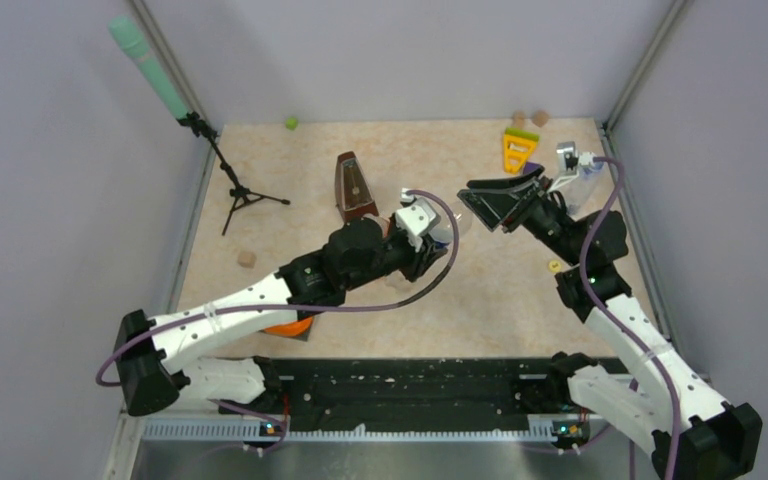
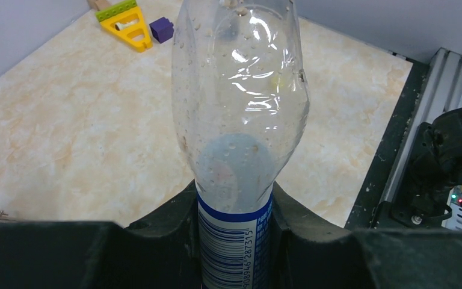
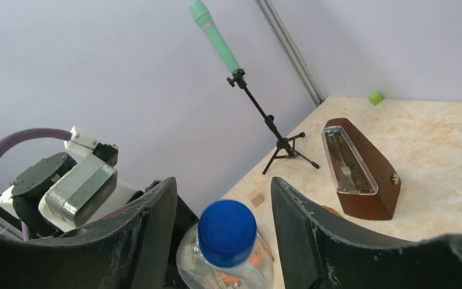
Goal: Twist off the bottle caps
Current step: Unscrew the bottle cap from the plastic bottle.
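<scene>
My left gripper is shut on the blue-labelled clear bottle, its jaws pressing the label from both sides. The bottle is held off the table, near its middle. In the right wrist view the bottle's blue cap sits between the fingers of my right gripper. That gripper is open, with a gap on each side of the cap. A small yellow cap lies on the table by the right arm. An orange-tinted bottle shows partly under the left arm.
A brown metronome stands behind the left gripper. A microphone stand is at the back left. A yellow triangle toy, a purple block and tan discs lie at the back right. Grey walls enclose the table.
</scene>
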`<state>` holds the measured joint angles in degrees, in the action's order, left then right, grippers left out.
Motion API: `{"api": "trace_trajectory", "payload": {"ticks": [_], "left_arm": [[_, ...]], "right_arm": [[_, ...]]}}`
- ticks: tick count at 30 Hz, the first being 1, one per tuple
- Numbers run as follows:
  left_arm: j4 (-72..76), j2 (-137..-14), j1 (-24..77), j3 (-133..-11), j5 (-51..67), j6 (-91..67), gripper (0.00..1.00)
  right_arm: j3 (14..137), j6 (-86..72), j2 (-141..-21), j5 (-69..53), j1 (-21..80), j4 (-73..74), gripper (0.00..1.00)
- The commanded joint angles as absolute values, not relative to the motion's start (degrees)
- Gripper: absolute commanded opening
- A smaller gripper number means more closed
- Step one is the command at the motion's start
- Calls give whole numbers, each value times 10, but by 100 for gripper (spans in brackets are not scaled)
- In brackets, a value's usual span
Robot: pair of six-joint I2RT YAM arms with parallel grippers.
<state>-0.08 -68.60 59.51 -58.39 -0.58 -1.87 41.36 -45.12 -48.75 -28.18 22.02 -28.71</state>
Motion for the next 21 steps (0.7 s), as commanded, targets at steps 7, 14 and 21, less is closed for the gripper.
{"api": "trace_trajectory", "payload": {"ticks": [7, 14, 21], "left_arm": [[13, -693, 615, -603, -72, 6, 0], [16, -696, 619, -606, -106, 22, 0], [24, -697, 633, -602, -138, 29, 0]], "right_arm": [[426, -456, -482, -265, 226, -293, 53], [442, -454, -502, -279, 226, -273, 52], [435, -464, -509, -267, 226, -291, 37]]}}
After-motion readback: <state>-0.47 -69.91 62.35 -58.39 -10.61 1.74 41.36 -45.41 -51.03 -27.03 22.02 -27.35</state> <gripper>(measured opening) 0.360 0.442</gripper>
